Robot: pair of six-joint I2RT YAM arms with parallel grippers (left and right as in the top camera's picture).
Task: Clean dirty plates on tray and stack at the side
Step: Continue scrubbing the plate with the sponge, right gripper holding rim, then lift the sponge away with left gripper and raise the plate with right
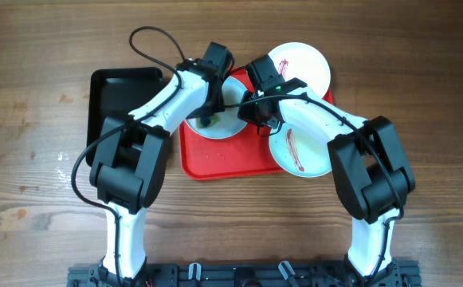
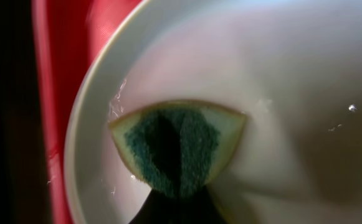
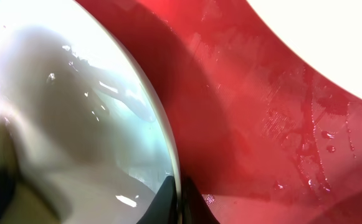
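A pale mint-green plate (image 1: 225, 119) lies on the red tray (image 1: 215, 163). My left gripper (image 1: 209, 119) is shut on a green and yellow sponge (image 2: 177, 149) that presses on this plate's inside (image 2: 293, 93). My right gripper (image 1: 257, 112) is shut on the same plate's rim (image 3: 162, 137), one finger on each side. A white plate (image 1: 307, 64) with a faint red streak sits at the tray's back right. A second mint-green plate (image 1: 311, 155) with a dark red streak lies at the tray's right front.
A black tray (image 1: 123, 92) stands left of the red tray. Wet drops and red smears lie on the red tray's floor (image 3: 293, 124). The wooden table (image 1: 40, 199) surrounds both trays.
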